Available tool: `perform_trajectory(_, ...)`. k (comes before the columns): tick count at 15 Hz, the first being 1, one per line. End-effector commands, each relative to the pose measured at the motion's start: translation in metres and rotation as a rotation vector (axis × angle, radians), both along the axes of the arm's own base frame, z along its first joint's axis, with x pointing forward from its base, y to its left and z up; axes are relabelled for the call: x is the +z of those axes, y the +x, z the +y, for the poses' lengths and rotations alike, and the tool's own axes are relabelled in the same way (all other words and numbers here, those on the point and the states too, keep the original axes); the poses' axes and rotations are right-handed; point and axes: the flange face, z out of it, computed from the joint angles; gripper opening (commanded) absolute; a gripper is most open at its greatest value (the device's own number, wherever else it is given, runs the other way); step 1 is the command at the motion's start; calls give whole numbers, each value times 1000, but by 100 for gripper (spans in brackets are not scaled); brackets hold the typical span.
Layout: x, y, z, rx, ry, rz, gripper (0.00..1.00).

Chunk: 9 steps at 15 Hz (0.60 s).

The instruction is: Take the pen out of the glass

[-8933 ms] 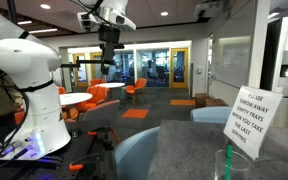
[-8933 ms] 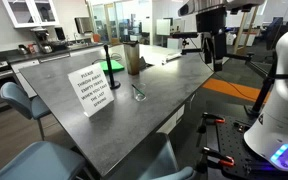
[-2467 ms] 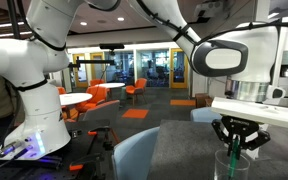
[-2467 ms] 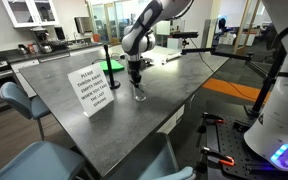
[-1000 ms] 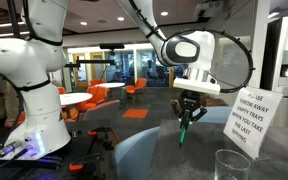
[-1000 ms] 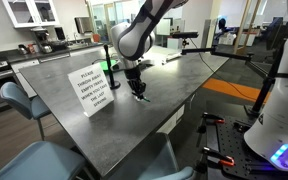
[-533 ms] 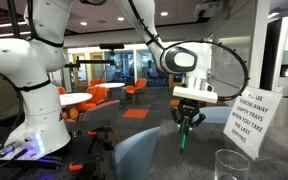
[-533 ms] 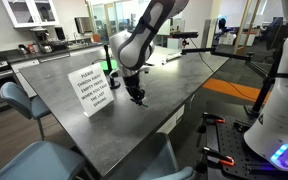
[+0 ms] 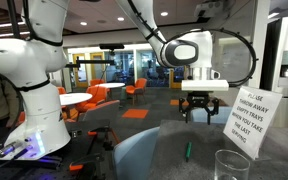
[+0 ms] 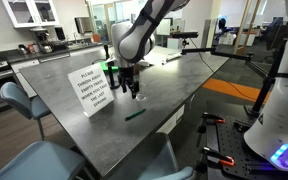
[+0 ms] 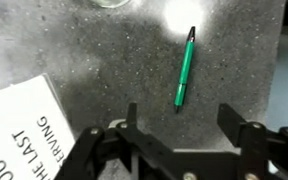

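Observation:
The green pen [image 9: 189, 151] lies flat on the dark grey table, out of the glass; it also shows in an exterior view [image 10: 135, 114] and in the wrist view [image 11: 185, 68]. The clear glass [image 9: 229, 165] stands empty on the table; only its rim [image 11: 112, 3] shows at the top of the wrist view. In an exterior view [image 10: 132, 88] my gripper shows right beside the glass. My gripper [image 9: 202, 110] hangs open and empty a little above the table, over the pen [image 11: 180, 125].
The white sign [image 9: 247, 120] stands next to the glass, also seen in an exterior view [image 10: 95, 88] and the wrist view [image 11: 19, 125]. A brown container [image 10: 132, 57] and a black post [image 10: 104, 62] stand farther back. The table edge [image 10: 169, 108] is close to the pen.
My gripper held the pen half a second ago; now it has opened and risen, and the pen lies on the table.

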Motion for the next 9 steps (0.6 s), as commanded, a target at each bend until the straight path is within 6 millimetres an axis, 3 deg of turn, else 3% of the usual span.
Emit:
perform_trajectory(1,34,-14,-6,58,40,-44,100)
perform_trajectory(9,95,-48,-15,68,19,-44,100)
